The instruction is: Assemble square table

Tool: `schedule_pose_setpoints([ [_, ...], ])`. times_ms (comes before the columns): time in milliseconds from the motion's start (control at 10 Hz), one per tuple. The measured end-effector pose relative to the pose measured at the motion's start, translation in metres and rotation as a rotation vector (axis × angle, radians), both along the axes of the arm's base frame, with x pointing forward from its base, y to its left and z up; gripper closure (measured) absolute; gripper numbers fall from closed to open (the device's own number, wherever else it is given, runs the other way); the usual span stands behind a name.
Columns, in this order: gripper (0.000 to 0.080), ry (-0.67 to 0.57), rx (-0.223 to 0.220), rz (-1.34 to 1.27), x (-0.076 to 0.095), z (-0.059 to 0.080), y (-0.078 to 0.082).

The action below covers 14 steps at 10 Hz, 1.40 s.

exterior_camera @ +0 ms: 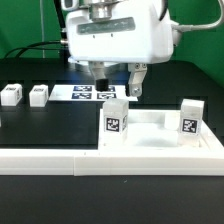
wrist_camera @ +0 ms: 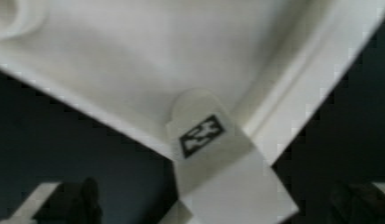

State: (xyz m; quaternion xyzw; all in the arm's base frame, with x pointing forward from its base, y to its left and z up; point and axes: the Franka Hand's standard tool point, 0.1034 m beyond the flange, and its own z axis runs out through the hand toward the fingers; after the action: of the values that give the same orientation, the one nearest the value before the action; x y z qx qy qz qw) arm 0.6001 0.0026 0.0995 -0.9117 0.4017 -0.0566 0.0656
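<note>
The white square table slab (exterior_camera: pixel 150 138) lies at the front of the black table. Two white tagged legs stand upright on it, one on the exterior view's left (exterior_camera: pixel 115 118) and one on the right (exterior_camera: pixel 188 118). My gripper (exterior_camera: pixel 117 88) hangs open just above and behind the left one. In the wrist view that leg (wrist_camera: pixel 207 140) lies between my two dark fingertips (wrist_camera: pixel 73 200), which stand wide apart and do not touch it, with the slab (wrist_camera: pixel 136 60) beyond. Two loose legs (exterior_camera: pixel 12 95) (exterior_camera: pixel 38 94) sit at the far left.
The long white L-shaped rail (exterior_camera: pixel 60 160) runs along the front, against the slab. The marker board (exterior_camera: pixel 88 92) lies flat behind my gripper. Black cables hang at the back.
</note>
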Motion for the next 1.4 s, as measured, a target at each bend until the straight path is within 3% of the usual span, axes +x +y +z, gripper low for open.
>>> schedule_pose_setpoints([
  [200, 0.0151, -0.019, -0.041, 0.285, 0.002, 0.003, -0.004],
  [300, 0.0151, -0.046, -0.029, 0.299, 0.005, 0.006, -0.023],
  [600, 0.0151, -0.040, -0.079, 0.473, 0.004, 0.004, -0.026],
  [700, 0.0151, -0.040, -0.093, 0.547, 0.002, 0.003, -0.026],
  [1000, 0.0151, -0.004, -0.082, 0.770, -0.021, -0.007, 0.007],
  [1400, 0.0151, -0.001, -0.083, 0.757, -0.021, -0.008, 0.002],
])
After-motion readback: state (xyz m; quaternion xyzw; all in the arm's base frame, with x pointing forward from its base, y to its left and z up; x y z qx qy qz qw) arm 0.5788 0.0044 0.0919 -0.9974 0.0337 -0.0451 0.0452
